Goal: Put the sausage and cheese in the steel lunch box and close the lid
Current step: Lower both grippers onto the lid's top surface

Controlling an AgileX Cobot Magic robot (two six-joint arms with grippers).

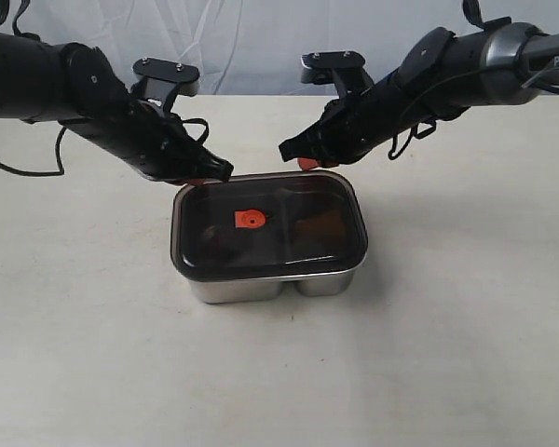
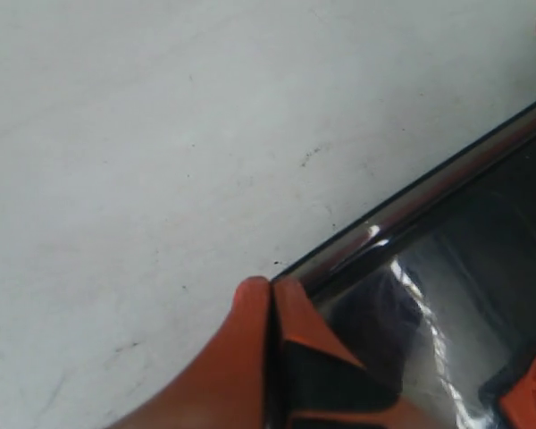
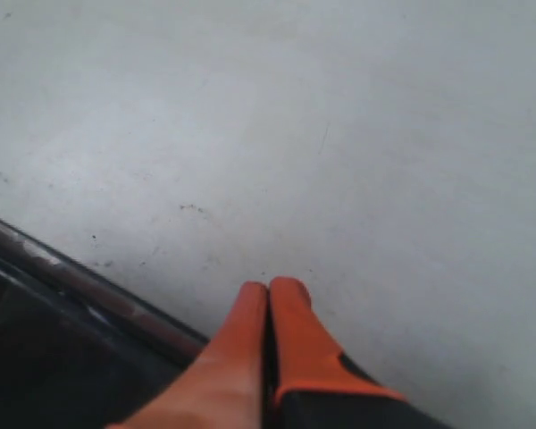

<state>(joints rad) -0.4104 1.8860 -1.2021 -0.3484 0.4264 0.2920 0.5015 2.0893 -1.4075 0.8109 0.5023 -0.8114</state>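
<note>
**Lid seated, 2 claws at its far rim**

The left claw (image 1: 222, 173) and right claw (image 1: 296, 156) are both pressed together and empty. They sit at the lid's (image 1: 270, 244) far edge, probably to press it onto the steel lunch box (image 1: 261, 289) below. Through the smoky lid with its orange tab (image 1: 248, 220), only dim shapes show; sausage and cheese cannot be told.

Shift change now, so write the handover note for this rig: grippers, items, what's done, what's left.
Left gripper: shut, empty, at the lid's far rim.
Right gripper: shut, empty, just past that rim, over the table.
Done: lid sits on the steel lunch box. Dim shapes show through it, too dark to name.
Left: probably check the lid is seated, then withdraw both arms.
</note>
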